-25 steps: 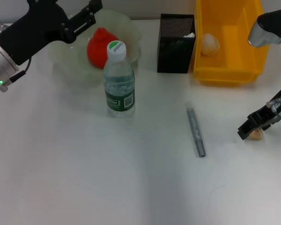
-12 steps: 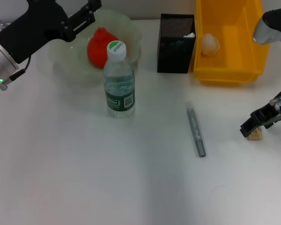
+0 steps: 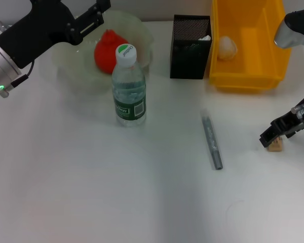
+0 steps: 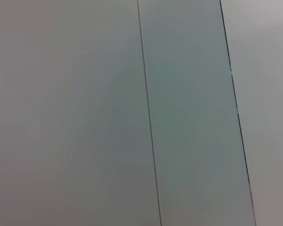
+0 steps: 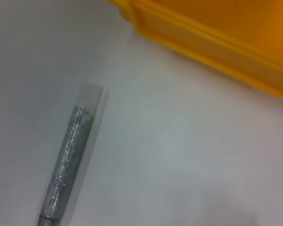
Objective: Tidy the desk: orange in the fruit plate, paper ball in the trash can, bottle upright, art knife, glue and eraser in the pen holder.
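The orange (image 3: pixel 106 50) lies in the pale-green fruit plate (image 3: pixel 142 31). The bottle (image 3: pixel 128 88) stands upright in front of the plate. The paper ball (image 3: pixel 227 46) lies in the yellow trash can (image 3: pixel 248 76). The black mesh pen holder (image 3: pixel 190 48) stands left of the can, with something white inside it. A grey glittery stick (image 3: pixel 212 140) lies on the table and also shows in the right wrist view (image 5: pixel 68 160). The tan eraser (image 3: pixel 276 146) lies at the right edge. My right gripper (image 3: pixel 271 136) is right over it, touching or nearly so. My left gripper (image 3: pixel 93 17) is open and raised at the plate's far left rim.
The white table (image 3: pixel 142 192) carries nothing else in front of these things. The right arm's upper part (image 3: pixel 296 25) hangs over the trash can's right side. The trash can's wall (image 5: pixel 217 37) shows in the right wrist view. The left wrist view shows only plain grey panels.
My right gripper has shifted slightly right beside the eraser over the last second. The eraser has stayed on the table. The left arm has not moved.
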You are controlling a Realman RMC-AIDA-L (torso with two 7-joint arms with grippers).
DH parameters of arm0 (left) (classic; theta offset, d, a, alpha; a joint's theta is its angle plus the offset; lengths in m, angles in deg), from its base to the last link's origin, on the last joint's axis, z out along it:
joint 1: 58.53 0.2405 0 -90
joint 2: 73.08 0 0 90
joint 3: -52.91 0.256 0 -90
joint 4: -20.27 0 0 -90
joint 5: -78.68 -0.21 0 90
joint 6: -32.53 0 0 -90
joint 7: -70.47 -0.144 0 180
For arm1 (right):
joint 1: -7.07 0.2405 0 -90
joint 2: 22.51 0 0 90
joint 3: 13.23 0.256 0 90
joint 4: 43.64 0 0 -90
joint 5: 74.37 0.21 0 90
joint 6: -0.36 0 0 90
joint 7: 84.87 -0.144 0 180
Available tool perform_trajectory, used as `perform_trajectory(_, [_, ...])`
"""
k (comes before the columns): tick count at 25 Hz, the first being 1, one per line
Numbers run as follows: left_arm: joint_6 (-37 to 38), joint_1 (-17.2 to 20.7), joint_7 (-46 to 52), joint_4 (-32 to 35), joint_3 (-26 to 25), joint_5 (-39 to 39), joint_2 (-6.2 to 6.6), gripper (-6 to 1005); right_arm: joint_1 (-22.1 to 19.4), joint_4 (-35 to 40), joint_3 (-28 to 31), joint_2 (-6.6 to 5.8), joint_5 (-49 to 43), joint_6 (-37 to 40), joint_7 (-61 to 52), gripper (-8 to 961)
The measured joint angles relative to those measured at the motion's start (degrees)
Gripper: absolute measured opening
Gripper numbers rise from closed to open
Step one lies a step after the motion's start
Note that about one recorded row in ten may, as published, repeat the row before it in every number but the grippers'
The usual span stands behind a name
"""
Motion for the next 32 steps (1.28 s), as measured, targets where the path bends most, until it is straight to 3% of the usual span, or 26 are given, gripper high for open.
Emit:
perform_trajectory(21, [0.01,0.43,0.00,0.00,0.00,0.00,0.00,667,0.71,-2.40,-0.43,0.11,0.01,-0.90,-0.12,621])
perform_trajectory(23, [0.01,0.41,0.00,0.00,0.00,0.01,0.00,667,0.71,-2.43,-0.35,0.11,0.01,-0.90,-0.14,406])
perform_trajectory(28, [0.01,0.38,0.00,0.00,0.00,0.01,0.00,667,0.71,-2.48,-0.16,0.11,0.01,-1.07,-0.16,405])
perform_trajectory(32, [0.01,0.42,0.00,0.00,0.00,0.13,0.00,667,0.70,-2.48,-0.11,0.11,0.01,-1.09,-0.19,335])
